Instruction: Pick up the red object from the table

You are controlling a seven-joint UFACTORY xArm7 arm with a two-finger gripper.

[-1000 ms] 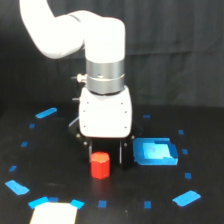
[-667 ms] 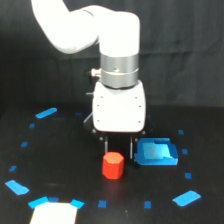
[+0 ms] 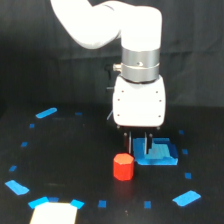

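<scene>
The red object is a short faceted red-orange block standing on the black table. My gripper hangs under the white wrist body, just above and slightly towards the exterior view's right of the block. Its two dark fingers stand apart, with blue showing through the gap, and nothing is between them. The left finger's tip ends close to the block's top edge; I cannot tell whether it touches.
A blue rectangular tray piece lies right behind the gripper, on the exterior view's right of the block. Small blue tape marks ring the table. A white patch sits at the front left edge.
The arm has swung towards the exterior view's right. The red block has also shifted right on the table, though less than the gripper. The blue tray has stayed put.
</scene>
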